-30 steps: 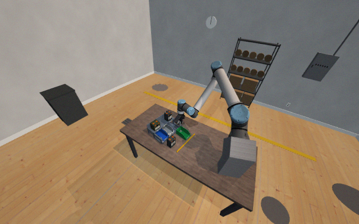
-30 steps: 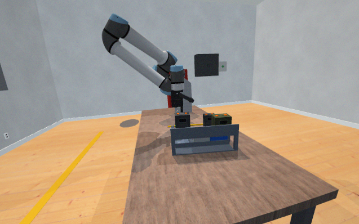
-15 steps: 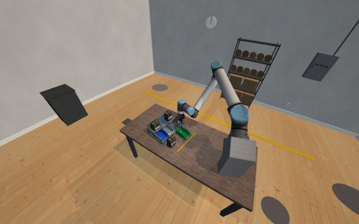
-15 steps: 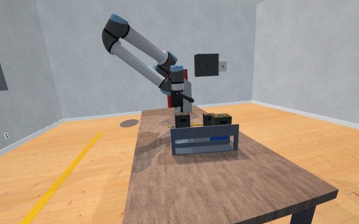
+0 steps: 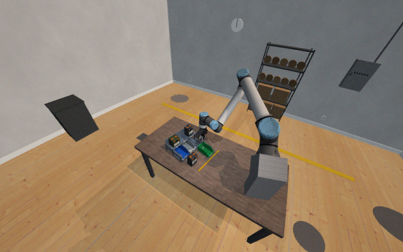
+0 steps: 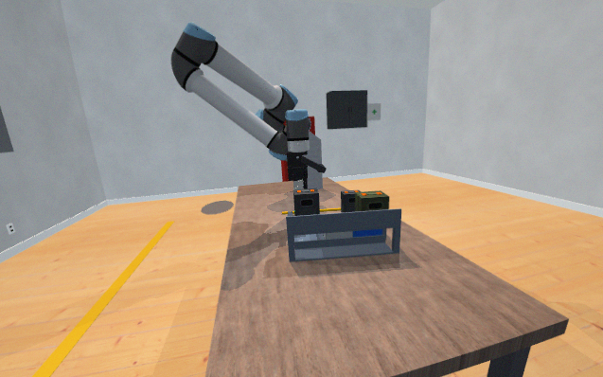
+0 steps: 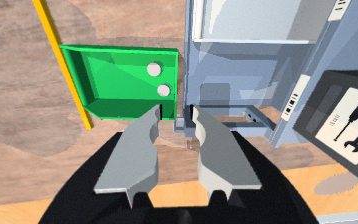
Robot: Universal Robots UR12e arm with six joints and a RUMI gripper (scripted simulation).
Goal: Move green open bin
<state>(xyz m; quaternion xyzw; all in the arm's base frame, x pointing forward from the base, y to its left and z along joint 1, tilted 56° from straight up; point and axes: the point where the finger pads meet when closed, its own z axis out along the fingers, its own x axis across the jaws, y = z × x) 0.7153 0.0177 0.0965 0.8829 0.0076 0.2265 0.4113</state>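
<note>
The green open bin (image 5: 206,150) (image 7: 118,75) stands upright on the table (image 5: 231,187) (image 6: 369,308) (image 7: 11,65), beside the blue-grey shelf (image 6: 344,219) (image 7: 201,75). Two round pale parts (image 7: 154,69) (image 7: 163,90) lie inside it in the wrist view. Its far end is close to the yellow strip (image 5: 209,161) (image 7: 56,45). My gripper (image 7: 176,105) is part open, with nothing between its fingers. In the wrist view its left fingertip overlaps the bin's near corner and its right one the shelf; I cannot tell whether they touch. The exterior view does not show the bin.
The shelf bears a blue bin (image 5: 181,152) and a clear grey bin (image 5: 188,145). A dark toolbox (image 5: 188,130) (image 6: 307,203) (image 7: 351,120) and an olive one (image 5: 174,140) (image 6: 375,202) stand on its top. Another dark box (image 5: 192,159) stands in front of it.
</note>
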